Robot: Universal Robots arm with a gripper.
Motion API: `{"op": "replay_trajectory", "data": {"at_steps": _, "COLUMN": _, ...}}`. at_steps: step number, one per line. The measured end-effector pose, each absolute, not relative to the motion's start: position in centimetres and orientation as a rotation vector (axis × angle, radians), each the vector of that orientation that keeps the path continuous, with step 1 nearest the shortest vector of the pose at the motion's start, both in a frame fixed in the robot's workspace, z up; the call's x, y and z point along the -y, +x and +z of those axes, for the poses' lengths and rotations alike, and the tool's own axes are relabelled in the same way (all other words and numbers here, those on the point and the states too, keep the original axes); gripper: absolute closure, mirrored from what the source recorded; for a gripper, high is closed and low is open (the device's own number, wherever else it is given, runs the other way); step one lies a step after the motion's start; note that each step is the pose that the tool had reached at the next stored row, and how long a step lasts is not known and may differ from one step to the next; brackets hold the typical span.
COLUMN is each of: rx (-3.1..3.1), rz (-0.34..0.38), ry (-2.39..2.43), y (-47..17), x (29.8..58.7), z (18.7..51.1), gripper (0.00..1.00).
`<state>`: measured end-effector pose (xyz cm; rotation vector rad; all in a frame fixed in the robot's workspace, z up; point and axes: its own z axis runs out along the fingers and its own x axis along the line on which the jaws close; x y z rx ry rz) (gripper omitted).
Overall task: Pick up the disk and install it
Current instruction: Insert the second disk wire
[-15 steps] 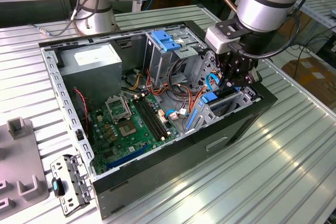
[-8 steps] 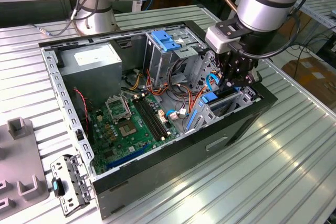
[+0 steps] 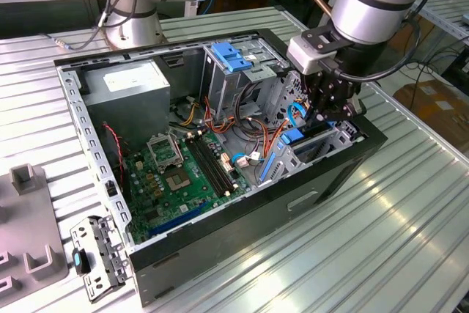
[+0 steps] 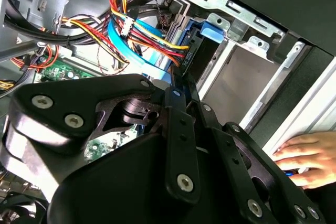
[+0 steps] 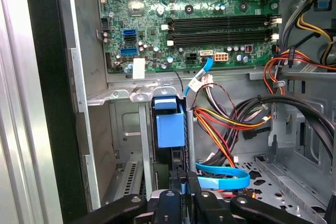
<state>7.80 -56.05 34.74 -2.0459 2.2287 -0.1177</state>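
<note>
Crowding the disk (image 5: 170, 124) in its bay: coloured cables (image 5: 223, 121) and cage wall (image 5: 123, 129); gripper (image 5: 184, 195) fingers clamp its edge, drive body hidden

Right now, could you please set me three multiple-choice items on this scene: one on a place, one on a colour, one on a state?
1. In the exterior view, where is the gripper?
A. Over the power supply
B. Over the table beside the case
C. Over the drive bay at the case's end toward the exterior view's right

2. What colour is the disk's carrier?
A. Blue
B. Red
C. Yellow

3. What state is the computer case in?
A. Closed, side panel on
B. Open, inside exposed
C. Standing upright on its feet

Answers:
1 C: the gripper hangs over the drive bay.
2 A: the disk shows a bright blue carrier in the first wrist view.
3 B: the computer case lies on its side with the motherboard in plain sight.
</note>
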Motion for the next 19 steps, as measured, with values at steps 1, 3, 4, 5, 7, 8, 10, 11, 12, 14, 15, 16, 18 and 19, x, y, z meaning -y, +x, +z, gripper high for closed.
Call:
{"op": "replay_trajectory", "data": {"at_steps": 1, "rx": -2.229, "rz": -0.117, "ry": -2.046, "y": 7.81, "x": 56.05, "z": 34.76, "gripper": 0.84}}
{"op": "replay_trajectory", "data": {"at_steps": 3, "rx": -2.228, "rz": -0.117, "ry": -2.046, "y": 7.82, "x": 56.05, "z": 34.84, "gripper": 0.84}}
{"op": "replay_trajectory", "data": {"at_steps": 4, "rx": -2.228, "rz": -0.116, "ry": -2.045, "y": 7.82, "x": 56.05, "z": 34.84, "gripper": 0.84}}
{"op": "replay_trajectory", "data": {"at_steps": 5, "rx": -2.228, "rz": -0.116, "ry": -2.045, "y": 7.82, "x": 56.06, "z": 34.86, "gripper": 0.84}}
{"op": "replay_trajectory", "data": {"at_steps": 7, "rx": -2.226, "rz": -0.114, "ry": -2.046, "y": 7.83, "x": 56.08, "z": 34.83, "gripper": 0.84}}
{"op": "replay_trajectory", "data": {"at_steps": 8, "rx": -2.225, "rz": -0.113, "ry": -2.046, "y": 7.83, "x": 56.12, "z": 34.81, "gripper": 0.84}}
{"op": "replay_trajectory", "data": {"at_steps": 10, "rx": -2.224, "rz": -0.111, "ry": -2.046, "y": 7.83, "x": 56.27, "z": 34.75, "gripper": 0.84}}
{"op": "replay_trajectory", "data": {"at_steps": 11, "rx": -2.223, "rz": -0.111, "ry": -2.046, "y": 7.83, "x": 56.27, "z": 34.72, "gripper": 0.84}}
{"op": "replay_trajectory", "data": {"at_steps": 12, "rx": -2.223, "rz": -0.11, "ry": -2.046, "y": 7.83, "x": 56.28, "z": 34.67, "gripper": 0.84}}
{"op": "replay_trajectory", "data": {"at_steps": 14, "rx": -2.223, "rz": -0.11, "ry": -2.046, "y": 7.83, "x": 56.28, "z": 34.59, "gripper": 0.84}}
{"op": "replay_trajectory", "data": {"at_steps": 15, "rx": -2.223, "rz": -0.109, "ry": -2.045, "y": 7.83, "x": 56.28, "z": 34.49, "gripper": 0.84}}
{"op": "replay_trajectory", "data": {"at_steps": 16, "rx": -2.222, "rz": -0.108, "ry": -2.045, "y": 7.83, "x": 56.28, "z": 34.4, "gripper": 0.84}}
{"op": "replay_trajectory", "data": {"at_steps": 18, "rx": -2.221, "rz": -0.105, "ry": -2.044, "y": 7.83, "x": 56.28, "z": 34.35, "gripper": 0.84}}
{"op": "replay_trajectory", "data": {"at_steps": 19, "rx": -2.221, "rz": -0.103, "ry": -2.043, "y": 7.84, "x": 56.28, "z": 34.35, "gripper": 0.84}}
